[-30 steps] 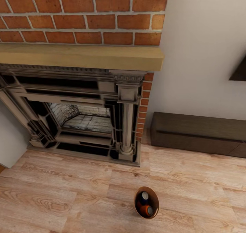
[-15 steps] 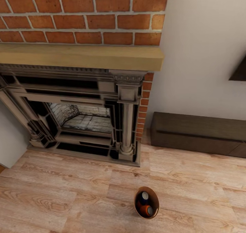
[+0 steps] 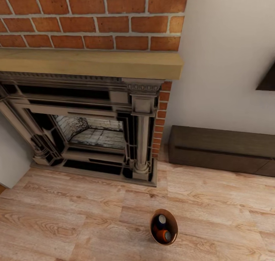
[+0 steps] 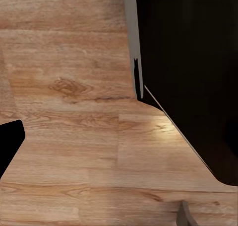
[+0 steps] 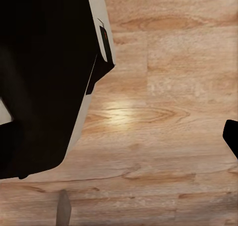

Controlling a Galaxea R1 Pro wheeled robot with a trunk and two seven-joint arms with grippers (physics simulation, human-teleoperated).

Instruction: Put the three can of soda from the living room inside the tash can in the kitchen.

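Head view: tash can (image 3: 164,227) upright on the living-room plank floor (image 3: 76,222), near the fireplace (image 3: 91,135), cans of soda (image 3: 163,230) inside, orange and blue; count unclear. Remaining, by judgement: carrying to kitchen. State of both jaws: open.

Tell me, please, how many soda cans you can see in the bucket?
2: a blue can toward the fireplace and an orange can nearer the robot, inside the bucket; a third may be hidden.

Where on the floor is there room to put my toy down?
The wood floor is bare left of the bucket, below the fireplace, and right of it, before the dark cabinet. The bucket itself is crowded with cans.
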